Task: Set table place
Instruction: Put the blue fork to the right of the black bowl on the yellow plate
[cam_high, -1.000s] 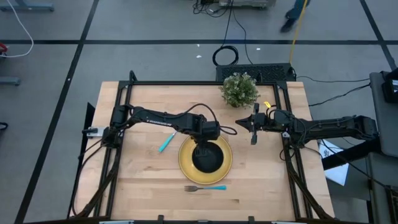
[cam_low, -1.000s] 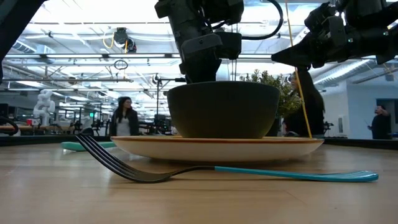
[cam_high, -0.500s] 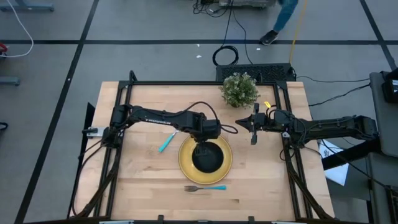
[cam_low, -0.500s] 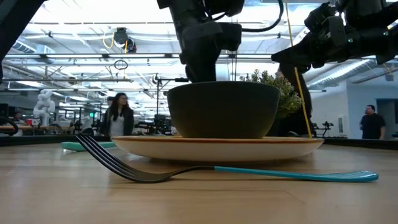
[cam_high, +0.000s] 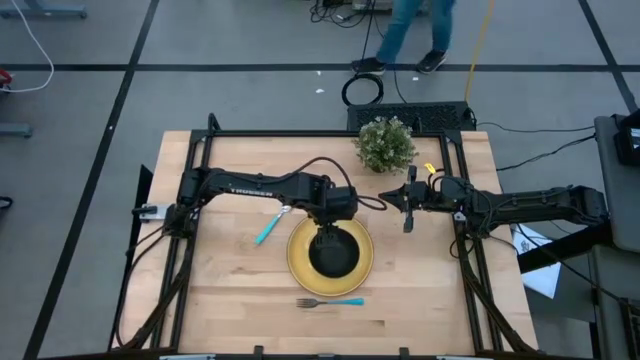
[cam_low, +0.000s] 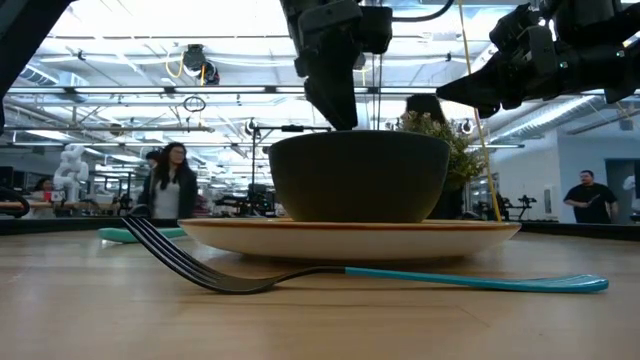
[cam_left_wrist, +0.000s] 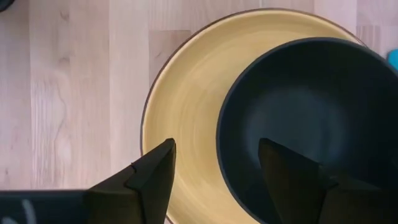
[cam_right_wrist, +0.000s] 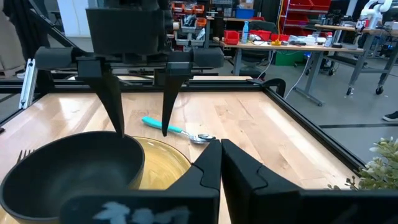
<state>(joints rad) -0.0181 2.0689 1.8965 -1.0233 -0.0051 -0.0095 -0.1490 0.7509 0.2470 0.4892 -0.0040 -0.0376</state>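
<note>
I see the black bowl (cam_high: 334, 254) resting on the yellow plate (cam_high: 298, 262) at frame centre, my left end effector (cam_high: 325, 233) released above its rim, so next I probably fetch the spoon (cam_high: 270, 226)

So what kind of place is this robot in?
Probably a big robotics lab or workshop. Behind the table there are workbenches loaded with gear, a white robot standing far off, and people walking around.
</note>
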